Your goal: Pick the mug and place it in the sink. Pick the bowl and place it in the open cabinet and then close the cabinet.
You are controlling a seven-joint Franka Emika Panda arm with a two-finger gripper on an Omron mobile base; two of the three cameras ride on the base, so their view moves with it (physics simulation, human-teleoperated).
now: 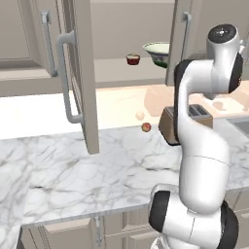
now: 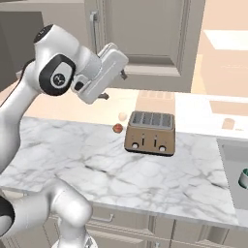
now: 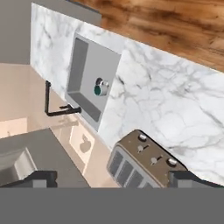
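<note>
Hovering claw (image 3: pixel 111 177), fingers spread wide, empty; mug (image 3: pixel 101 88) lies in sink (image 3: pixel 83 57), well beyond toaster (image 3: pixel 142 162).

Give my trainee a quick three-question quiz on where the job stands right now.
1. Where is the mug now?
2. True or false: the bowl sits on the counter beside the toaster.
3. The cabinet door is: A) shut, B) open, C) removed.
Key: 1. In the sink. 2. False: it is on the cabinet shelf, next to a small red cup. 3. B.
</note>
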